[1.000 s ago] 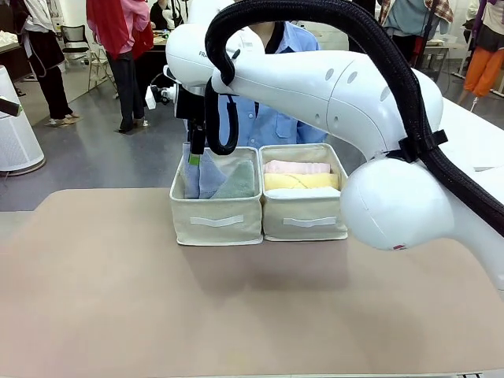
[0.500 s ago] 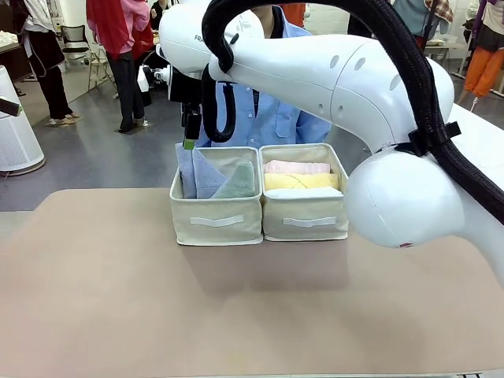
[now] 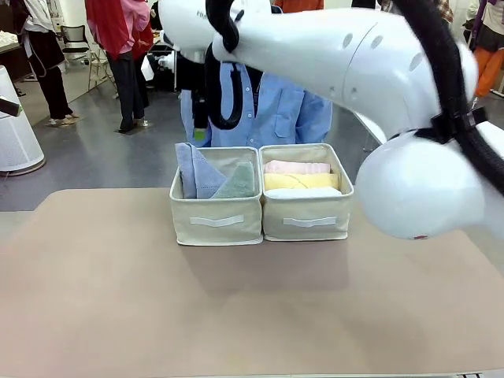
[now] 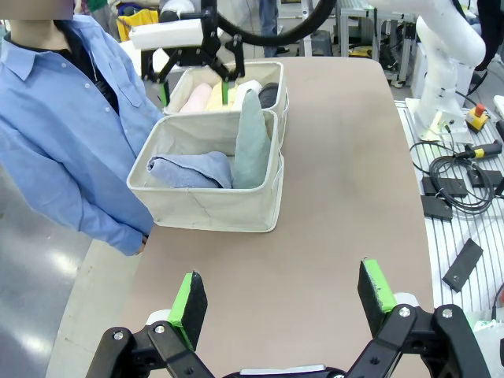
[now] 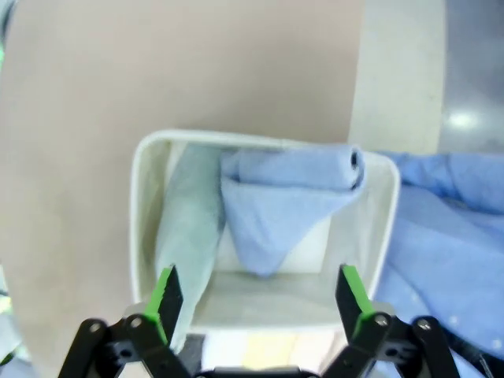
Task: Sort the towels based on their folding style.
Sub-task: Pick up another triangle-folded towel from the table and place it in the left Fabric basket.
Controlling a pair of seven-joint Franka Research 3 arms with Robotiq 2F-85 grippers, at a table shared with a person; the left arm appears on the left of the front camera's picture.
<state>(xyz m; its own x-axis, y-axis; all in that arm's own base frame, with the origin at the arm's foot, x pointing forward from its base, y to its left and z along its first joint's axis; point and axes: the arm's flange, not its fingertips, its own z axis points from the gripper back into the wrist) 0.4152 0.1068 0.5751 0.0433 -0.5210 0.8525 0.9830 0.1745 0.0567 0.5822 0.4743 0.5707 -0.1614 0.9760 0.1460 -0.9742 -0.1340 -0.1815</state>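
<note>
Two beige bins stand side by side at the far middle of the table. The left bin [image 3: 216,220] holds a light blue cone-fold towel [image 3: 198,175] and a grey-green cone-fold towel [image 3: 239,183]. In the right bin [image 3: 305,222] lie pink [image 3: 296,167], yellow [image 3: 299,181] and white [image 3: 303,192] rolled towels; a dark grey roll [image 4: 269,94] shows beside them in the left wrist view. My right gripper [image 3: 201,130] hangs open a little above the left bin with nothing between its fingers, looking down on the blue towel [image 5: 283,197]. My left gripper [image 4: 282,295] is open and bare over the mat.
A person in a blue shirt [image 3: 272,118] stands just behind the bins at the table's far edge. My right arm's big white links [image 3: 409,181] cross the right half of the front view. The tan mat [image 3: 236,307] lies in front of the bins.
My right gripper has risen from inside the left bin to above it, still open. The light blue towel stays in the bin.
</note>
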